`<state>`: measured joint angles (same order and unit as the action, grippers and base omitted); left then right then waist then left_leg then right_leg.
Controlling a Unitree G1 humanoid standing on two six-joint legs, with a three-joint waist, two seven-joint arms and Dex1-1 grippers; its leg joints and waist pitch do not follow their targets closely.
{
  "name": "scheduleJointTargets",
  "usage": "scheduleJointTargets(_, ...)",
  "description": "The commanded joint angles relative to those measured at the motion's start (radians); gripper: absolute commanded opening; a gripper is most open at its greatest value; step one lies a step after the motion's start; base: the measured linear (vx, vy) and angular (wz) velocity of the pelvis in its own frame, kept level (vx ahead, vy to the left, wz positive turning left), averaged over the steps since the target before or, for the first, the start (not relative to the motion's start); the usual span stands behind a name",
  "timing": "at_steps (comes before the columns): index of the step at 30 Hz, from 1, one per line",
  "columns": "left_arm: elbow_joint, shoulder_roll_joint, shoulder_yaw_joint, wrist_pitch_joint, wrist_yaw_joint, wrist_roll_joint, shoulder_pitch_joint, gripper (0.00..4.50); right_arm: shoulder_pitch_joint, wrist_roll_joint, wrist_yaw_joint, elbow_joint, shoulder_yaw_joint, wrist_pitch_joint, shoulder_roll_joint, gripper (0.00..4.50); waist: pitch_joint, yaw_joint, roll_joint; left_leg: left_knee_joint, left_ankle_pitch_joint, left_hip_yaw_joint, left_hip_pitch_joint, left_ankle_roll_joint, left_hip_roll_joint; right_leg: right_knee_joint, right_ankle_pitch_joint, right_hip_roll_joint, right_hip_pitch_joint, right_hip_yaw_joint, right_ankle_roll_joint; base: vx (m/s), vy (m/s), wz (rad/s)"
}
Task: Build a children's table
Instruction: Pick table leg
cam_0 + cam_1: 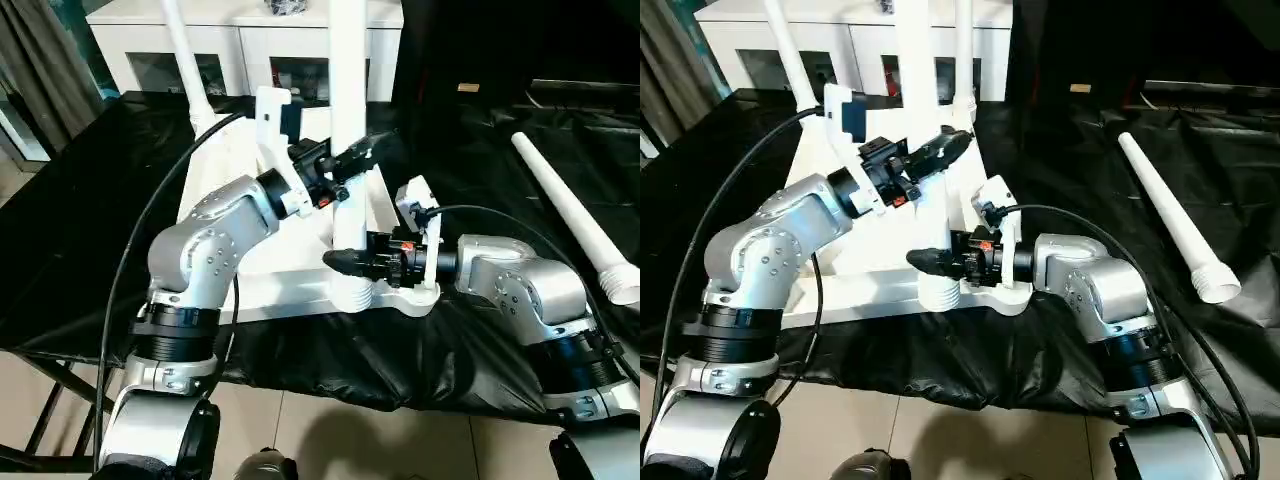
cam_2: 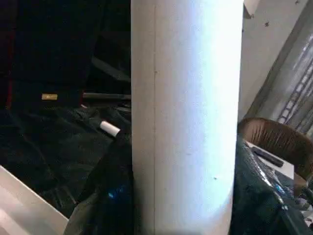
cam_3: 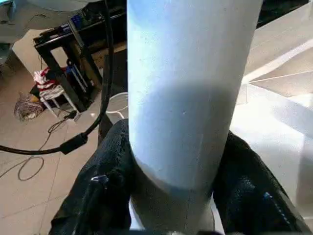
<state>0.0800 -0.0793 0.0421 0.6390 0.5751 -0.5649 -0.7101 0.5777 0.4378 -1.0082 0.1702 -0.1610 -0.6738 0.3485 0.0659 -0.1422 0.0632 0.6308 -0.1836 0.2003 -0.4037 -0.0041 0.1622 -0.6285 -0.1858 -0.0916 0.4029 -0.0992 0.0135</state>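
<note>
The white plastic table top (image 1: pixel 290 270) lies upside down on the black-draped table (image 1: pixel 80 200), ribbed underside up, near the table's front edge. One white tubular leg (image 1: pixel 348 120) is held upright in the air by the top's near edge, just in front of the robot. Both grippers hold this same leg. The left gripper (image 1: pixel 350 160) pinches it partway up the shaft, its black fingers (image 2: pixel 105 191) pressed against either side of the tube in the left wrist view. The right gripper (image 1: pixel 345 262) clamps the leg lower down, just above the leg's threaded end, its black fingers (image 3: pixel 105 181) wrapped around both sides of the tube in the right wrist view.

Two more legs stand upright in the far sockets: one at the far left corner (image 1: pixel 185 55), another behind the held leg (image 1: pixel 962 50). A fourth leg (image 1: pixel 575 215) lies loose on the black cloth, well apart to the right, its flared end (image 1: pixel 622 283) toward the front edge. Behind the table stands a white cabinet with glass doors (image 1: pixel 240 55).
</note>
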Motion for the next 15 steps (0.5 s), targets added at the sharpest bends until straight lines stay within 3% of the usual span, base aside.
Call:
scheduleJointTargets(1, -0.011, -0.008, -0.012, -0.005, -0.031, 0.039, 0.014, 1.81, 0.005, 0.002, 0.004, -0.038, 0.014, 0.020, 0.002, 1.86, -0.087, 0.002, -0.026, -0.071, -0.112, -0.041, 0.024, 0.031, 0.073, 0.076, -0.207, -0.080, -0.050, 0.061, 0.178, 0.000, 0.000, 0.00)
scheduleJointTargets(3, -0.020, -0.003, -0.013, -0.007, -0.037, 0.038, 0.013, 1.80, 0.008, 0.003, 0.008, -0.035, 0.016, 0.016, 0.001, 1.86, -0.087, 0.002, -0.027, -0.070, -0.114, -0.040, 0.024, 0.031, 0.073, 0.078, -0.212, -0.080, -0.049, 0.061, 0.177, 0.000, 0.000, 0.00)
scheduleJointTargets(4, -0.023, -0.001, -0.014, -0.007, -0.038, 0.035, 0.012, 1.80, 0.009, 0.006, 0.009, -0.034, 0.018, 0.012, 0.000, 2.42, -0.087, 0.002, -0.027, -0.070, -0.115, -0.041, 0.024, 0.030, 0.073, 0.077, -0.217, -0.081, -0.050, 0.061, 0.177, 0.000, 0.000, 0.00)
scheduleJointTargets(8, -0.041, 0.001, -0.023, -0.004, -0.021, 0.019, 0.014, 1.80, 0.017, 0.001, 0.003, -0.023, 0.011, 0.006, 0.006, 2.77, -0.087, 0.002, -0.028, -0.069, -0.110, -0.040, 0.024, 0.034, 0.072, 0.078, -0.223, -0.081, -0.049, 0.061, 0.172, 0.000, 0.000, 0.00)
scheduleJointTargets(15, -0.069, -0.011, -0.038, 0.022, 0.031, -0.008, 0.028, 1.80, 0.027, -0.003, -0.035, 0.002, -0.010, 0.002, 0.020, 2.87, -0.086, 0.002, -0.031, -0.070, -0.108, -0.040, 0.023, 0.036, 0.072, 0.077, -0.226, -0.081, -0.049, 0.061, 0.174, 0.000, 0.000, 0.00)
